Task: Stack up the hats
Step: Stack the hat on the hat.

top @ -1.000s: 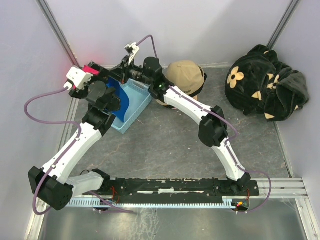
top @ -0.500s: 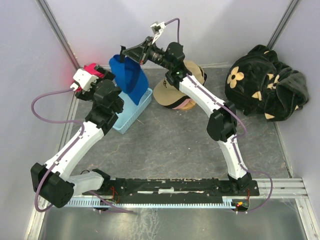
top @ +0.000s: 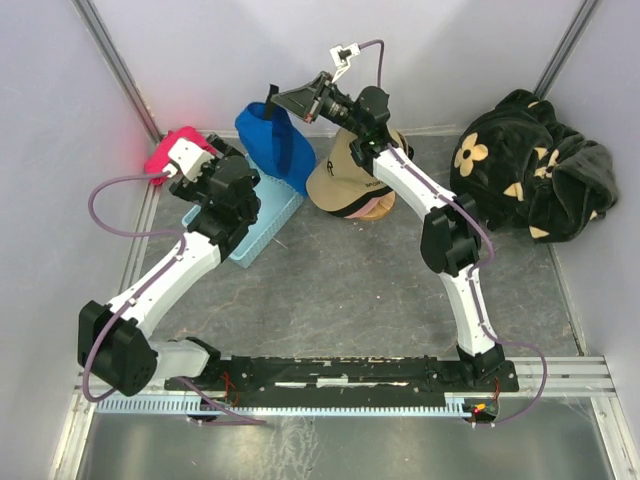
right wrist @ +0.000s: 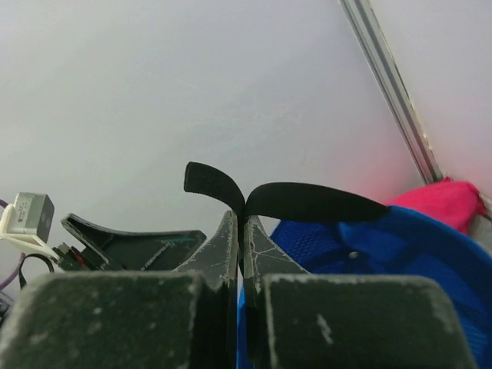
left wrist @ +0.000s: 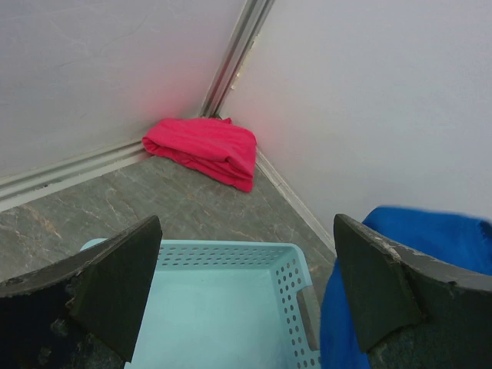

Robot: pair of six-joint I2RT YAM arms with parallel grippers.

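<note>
Stack is partly built: the tan hat (top: 352,172) tops a pile just right of the basket (top: 262,232), and the pink hat (top: 373,208) peeks out under it on the near side. Can't tell whether more hats sit in between, and no black hat can be made out in these views. The blue hat (top: 272,145) is not on the pile yet. It hangs in the air over the basket's far end, left of the pile, with the right gripper (right wrist: 241,231) clamped shut on its black back strap (right wrist: 307,201). The left gripper (left wrist: 246,269) has its jaws wide apart, holds nothing, and sits over the basket facing the far left corner where the red cloth (left wrist: 206,147) lies. The part of the basket its wrist view shows has nothing inside. Left to do, by my read: carry blue right and slightly nearer, lower it onto tan, release. Room: the far wall (top: 420,50) is close behind the raised hat and the right wrist, so there's little margin on the far side. The path right toward the pile is short and unobstructed. The left arm is close to the hanging hat, with blue cloth showing just beside its right finger, so a snag there is the risk. The black plush fabric (top: 530,165) is far right, well apart from the pile. The near half of the table (top: 340,300) carries only the arms, so there's room to retreat.
</note>
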